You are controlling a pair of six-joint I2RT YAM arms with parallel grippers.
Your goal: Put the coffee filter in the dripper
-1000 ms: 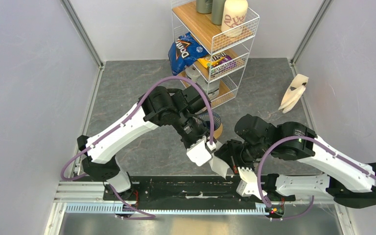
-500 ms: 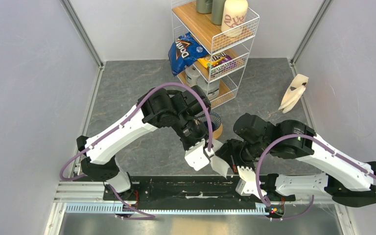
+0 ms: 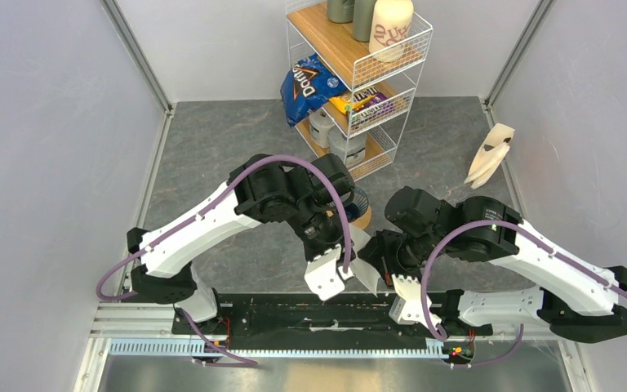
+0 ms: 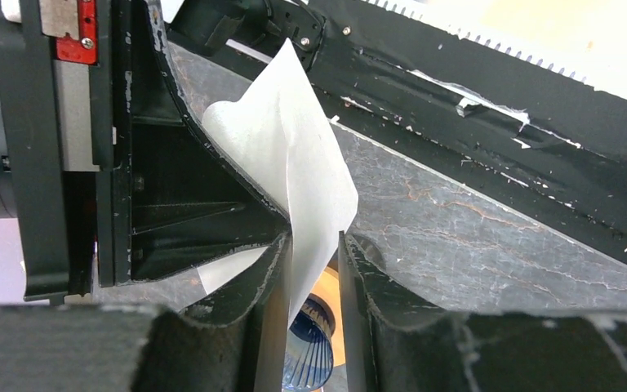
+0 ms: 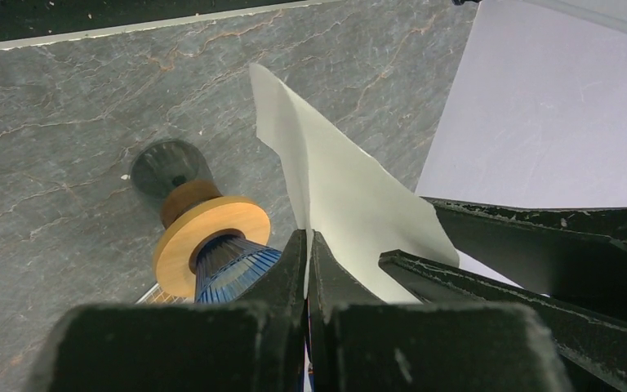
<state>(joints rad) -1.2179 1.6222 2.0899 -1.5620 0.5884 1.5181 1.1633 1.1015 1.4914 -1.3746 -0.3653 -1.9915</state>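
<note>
The coffee filter (image 3: 366, 279), a thin white paper cone, hangs above the table near its front edge. My right gripper (image 3: 381, 263) is shut on it; in the right wrist view (image 5: 306, 242) its jaws pinch the filter's (image 5: 351, 196) fold. My left gripper (image 3: 346, 265) is open, and the filter's (image 4: 294, 155) edge passes between its fingers (image 4: 314, 245), lying against the left one. The dark blue ribbed dripper (image 3: 359, 201) sits in a tan wooden ring (image 5: 175, 237) behind both grippers, partly hidden by the left arm. It also shows in the wrist views (image 4: 312, 359) (image 5: 233, 263).
A wire shelf (image 3: 359, 73) at the back holds a chips bag (image 3: 306, 82), bottles and a cream canister (image 3: 390, 28). A cream folded bag (image 3: 490, 155) leans by the right wall. A black rail (image 3: 294, 314) runs along the near edge. A dark cup (image 5: 167, 163) lies under the ring.
My left gripper has closed further around the filter's edge. My right gripper has stayed in place, still holding the filter.
</note>
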